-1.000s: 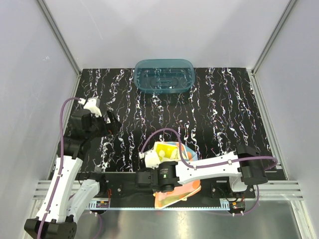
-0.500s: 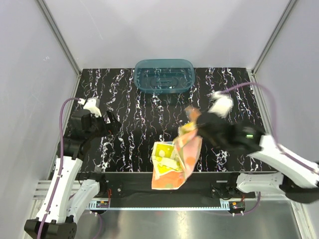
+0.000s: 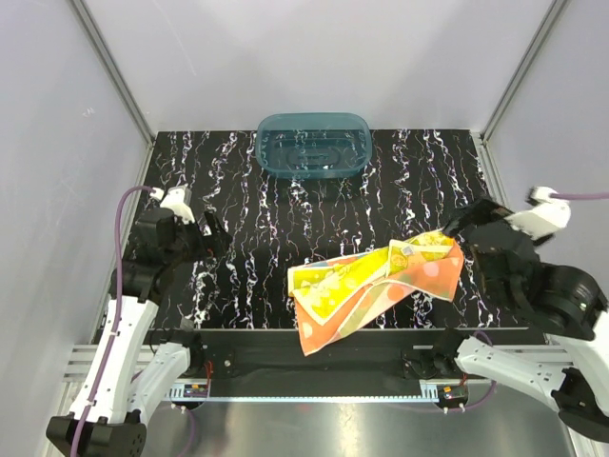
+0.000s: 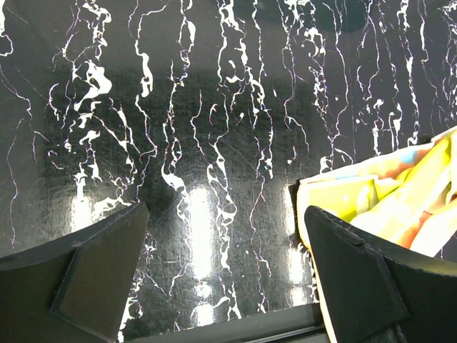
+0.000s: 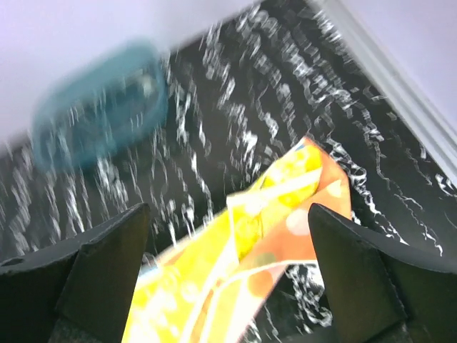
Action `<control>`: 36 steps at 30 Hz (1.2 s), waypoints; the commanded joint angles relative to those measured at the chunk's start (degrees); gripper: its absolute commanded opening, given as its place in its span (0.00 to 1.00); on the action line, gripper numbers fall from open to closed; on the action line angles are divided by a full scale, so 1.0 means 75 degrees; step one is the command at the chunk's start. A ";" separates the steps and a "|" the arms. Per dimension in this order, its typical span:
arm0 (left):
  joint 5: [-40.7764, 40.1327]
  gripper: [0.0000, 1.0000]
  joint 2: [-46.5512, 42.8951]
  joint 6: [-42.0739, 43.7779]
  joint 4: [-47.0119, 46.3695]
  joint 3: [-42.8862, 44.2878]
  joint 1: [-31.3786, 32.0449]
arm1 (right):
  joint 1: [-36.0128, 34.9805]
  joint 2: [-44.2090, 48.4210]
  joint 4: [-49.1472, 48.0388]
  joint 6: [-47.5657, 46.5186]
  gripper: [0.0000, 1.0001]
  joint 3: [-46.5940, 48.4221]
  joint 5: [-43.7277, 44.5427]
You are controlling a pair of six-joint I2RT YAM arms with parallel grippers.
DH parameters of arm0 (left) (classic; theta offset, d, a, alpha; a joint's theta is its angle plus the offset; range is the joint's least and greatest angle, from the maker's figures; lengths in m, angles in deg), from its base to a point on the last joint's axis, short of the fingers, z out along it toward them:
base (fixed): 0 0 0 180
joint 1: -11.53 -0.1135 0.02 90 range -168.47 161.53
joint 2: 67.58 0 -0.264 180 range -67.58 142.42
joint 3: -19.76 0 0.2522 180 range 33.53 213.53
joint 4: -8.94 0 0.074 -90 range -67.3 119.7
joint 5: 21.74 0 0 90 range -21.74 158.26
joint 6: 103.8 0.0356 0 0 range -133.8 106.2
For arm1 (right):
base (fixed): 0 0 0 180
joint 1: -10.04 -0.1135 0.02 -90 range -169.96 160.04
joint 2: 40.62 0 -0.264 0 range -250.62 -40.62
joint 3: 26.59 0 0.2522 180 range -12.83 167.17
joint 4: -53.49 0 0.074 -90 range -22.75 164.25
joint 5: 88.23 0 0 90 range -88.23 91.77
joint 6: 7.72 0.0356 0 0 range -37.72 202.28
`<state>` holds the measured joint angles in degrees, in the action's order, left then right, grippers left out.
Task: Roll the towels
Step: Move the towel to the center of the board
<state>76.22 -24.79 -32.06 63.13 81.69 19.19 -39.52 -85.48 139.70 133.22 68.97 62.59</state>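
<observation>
**Item 1: left end effector** (image 3: 211,233). It is hovering at the 9 o'clock side of the surface (image 3: 257,209). In the left wrist view its end effector (image 4: 225,211) is standing wide open. Nothing is sitting between the fingers (image 4: 100,264), only bare marbled surface. It is touching no cloth.

**Item 2: right end effector** (image 3: 463,228). It is hanging raised at the 3 o'clock side, just beside the far end of the cloths. In the blurred right wrist view this end effector (image 5: 228,207) is also showing spread wide, and no cloth is pinched at the fingers (image 5: 364,279). The cloths are showing past them, down on the surface. Whether a finger is brushing the cloth end cannot be told from the top view.

**Item 3: orange-dotted towel** (image 3: 419,281). It is lying stretched across the surface from about 6 o'clock toward 3 o'clock. One orange corner is reaching over the near edge. It is lying unrolled and creased.

**Item 4: yellow towel** (image 3: 333,281). It is lying on top of the orange-dotted towel along the same line, touching it, and is also unrolled. Its 9 o'clock edge (image 4: 335,196) is showing near the left arm's right-hand finger, apart from it.

**Item 5: teal tub** (image 3: 312,145). It is sitting at 12 o'clock against the back wall, well apart from both cloths. It is appearing as a blur in the right wrist view (image 5: 100,107).
</observation>
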 commanded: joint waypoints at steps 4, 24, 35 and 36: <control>0.0145 0.99 0.0002 -0.0003 -0.0234 0.0117 0.0022 | -0.0117 -0.3362 -0.2050 -0.1779 0.82 -0.0792 -0.4350; -0.0031 0.99 -0.0150 -0.0026 -0.0222 0.0129 0.0022 | -0.2099 -0.8397 -0.4199 -0.1789 0.79 0.0614 -0.6773; 0.0028 0.99 -0.0080 -0.0026 -0.0245 0.0117 0.0022 | -0.2099 -0.8514 -0.4092 -0.1448 0.78 -0.0430 -0.6621; 0.0016 0.99 -0.0068 -0.0026 -0.0234 0.0129 0.0022 | -0.2111 -0.8584 -0.4081 -0.1460 0.77 -0.0430 -0.6551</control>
<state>76.40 -25.14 -32.08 63.10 81.69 19.19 -55.48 -148.82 109.08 121.59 65.89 12.67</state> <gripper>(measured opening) 0.985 0.777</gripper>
